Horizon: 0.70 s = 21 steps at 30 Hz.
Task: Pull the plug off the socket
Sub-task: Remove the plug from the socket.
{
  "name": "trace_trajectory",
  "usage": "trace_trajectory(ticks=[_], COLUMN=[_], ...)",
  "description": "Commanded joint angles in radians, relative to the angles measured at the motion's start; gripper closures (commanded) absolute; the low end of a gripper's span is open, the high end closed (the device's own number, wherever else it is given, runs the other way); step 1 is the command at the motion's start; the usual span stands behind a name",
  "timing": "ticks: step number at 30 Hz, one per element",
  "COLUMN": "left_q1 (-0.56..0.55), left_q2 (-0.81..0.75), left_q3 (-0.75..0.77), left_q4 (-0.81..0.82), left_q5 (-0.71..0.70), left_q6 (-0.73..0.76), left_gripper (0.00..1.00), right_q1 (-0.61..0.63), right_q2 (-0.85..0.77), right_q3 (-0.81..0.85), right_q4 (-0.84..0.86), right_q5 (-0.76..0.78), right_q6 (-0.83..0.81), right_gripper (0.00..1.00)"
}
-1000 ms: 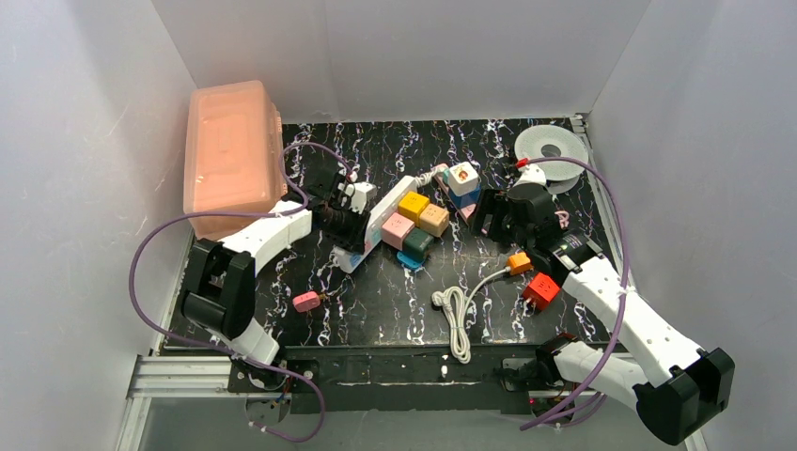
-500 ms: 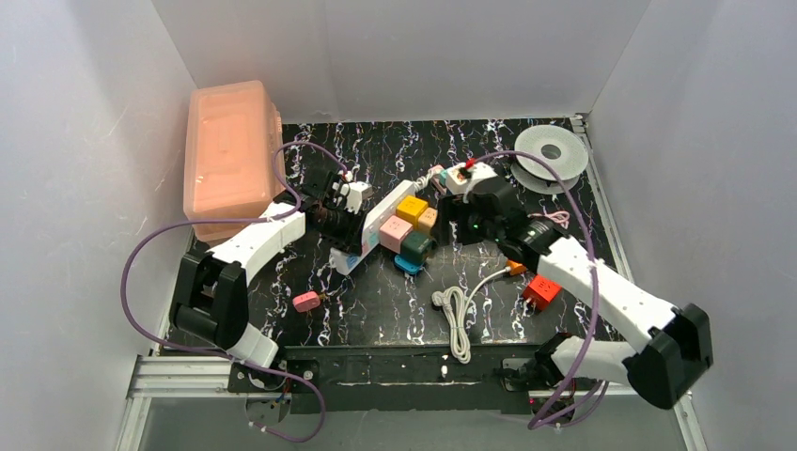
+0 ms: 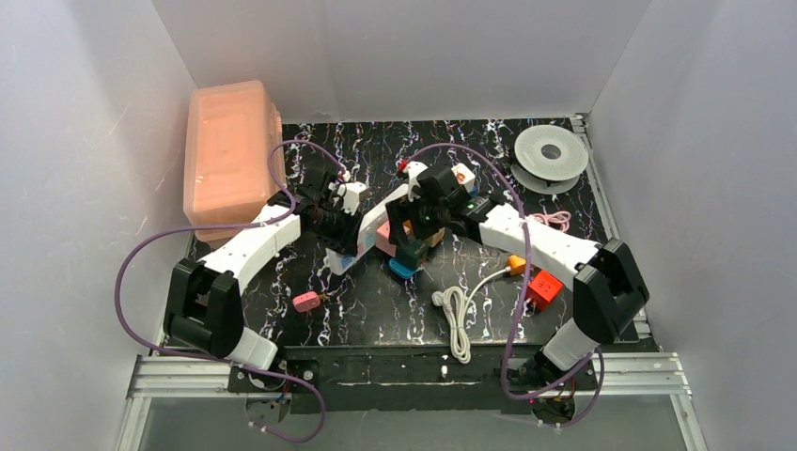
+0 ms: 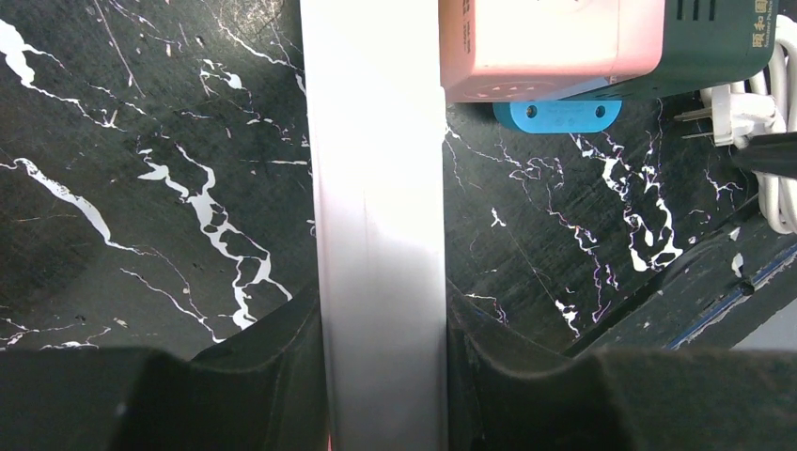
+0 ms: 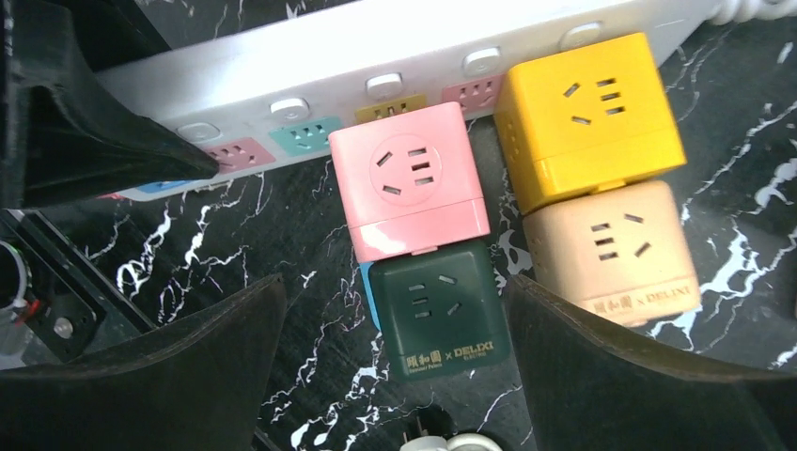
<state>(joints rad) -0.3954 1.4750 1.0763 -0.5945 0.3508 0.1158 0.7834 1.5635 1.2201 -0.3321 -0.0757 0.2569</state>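
At mid-table, on the black marbled mat [image 3: 376, 301], the socket [image 5: 376, 52] lies on a diagonal. The L gripper [image 4: 381, 310] has its fingers drawn in narrow against both long sides of it, pinning it down. Step in hand looks like the approach: the R gripper [image 5: 393, 291] hangs over the cube plugs w/ fingers spread wide, holding nothing. The dark green cube [image 5: 442, 305] sits btwn them untouched but the pink cube is prob. the plug to pull. It sits against the dark green cube and stands at the strip's outlets. Next move likely calls for lowering, closing on that one cube only, then pulling away from the strip while L braces. In the way: the beige cube [image 5: 611, 249] and yellow cube [image 5: 587, 113] sit just beside, leaving a tight gap for one R finger. A coiled white cord [image 3: 456, 315] lies near; a red block [image 3: 542, 289] sits further off.
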Motion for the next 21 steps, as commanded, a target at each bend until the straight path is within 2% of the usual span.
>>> trace_trajectory(ticks=[1, 5, 14, 21], left_q1=[-0.003, -0.003, -0.003, -0.003], left_q2=[-0.099, -0.102, -0.112, -0.11], left_q3=[0.039, 0.046, 0.042, 0.058], left_q4=[0.013, 0.012, 0.01, 0.004], left_q5=[0.14, 0.143, 0.144, 0.153], left_q6=[0.027, 0.027, 0.022, 0.016], left_gripper=[1.0, 1.0, 1.0, 1.0], right_q1=[0.008, 0.008, 0.009, 0.008], right_q2=[0.047, 0.085, 0.184, 0.224], right_q3=[0.058, 0.056, 0.115, 0.087], right_q4=[0.044, 0.097, 0.102, 0.142], right_q5=[-0.045, -0.083, -0.087, -0.111], right_q6=[-0.057, -0.075, -0.11, -0.117], right_gripper=[0.06, 0.06, 0.06, 0.07])
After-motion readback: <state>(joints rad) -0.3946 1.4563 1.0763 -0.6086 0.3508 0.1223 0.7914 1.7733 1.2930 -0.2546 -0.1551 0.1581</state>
